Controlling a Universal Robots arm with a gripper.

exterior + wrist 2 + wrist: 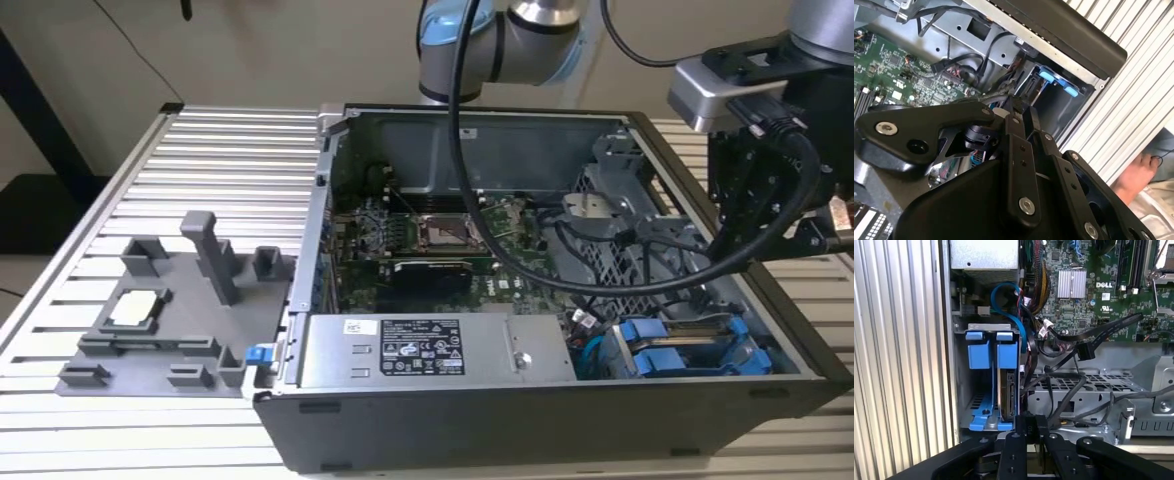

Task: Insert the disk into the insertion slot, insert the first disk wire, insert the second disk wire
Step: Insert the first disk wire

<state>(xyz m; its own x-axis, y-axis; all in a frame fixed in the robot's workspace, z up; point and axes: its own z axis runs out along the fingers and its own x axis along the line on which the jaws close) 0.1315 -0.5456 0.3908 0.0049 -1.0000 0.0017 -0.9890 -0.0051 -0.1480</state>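
Observation:
The disk (pixel 1010 390) stands on edge in the insertion slot (pixel 957 365) of the drive cage, clipped in its blue carrier (pixel 1005 356). A second blue carrier (pixel 978 356) sits beside it. In the exterior view the blue carriers (pixel 674 345) lie at the case's front right corner. My gripper (pixel 1027 419) hovers just off the disk's end with its fingers closed on something thin. It is also seen in the second wrist view (pixel 1015 107), pointing at the blue tabs (pixel 1054 76). A black wire with a loose connector (pixel 1085 351) hangs free over the cage. A blue wire (pixel 1015 305) loops down beside the disk.
The open computer case holds a green motherboard (pixel 441 235), a grey power-supply box (pixel 427 350) and a perforated metal cage (pixel 1089 385) draped with black cables. A grey fixture tray (pixel 160 310) lies on the slatted table (pixel 200 150). A person's hand (pixel 1136 175) is beyond the table edge.

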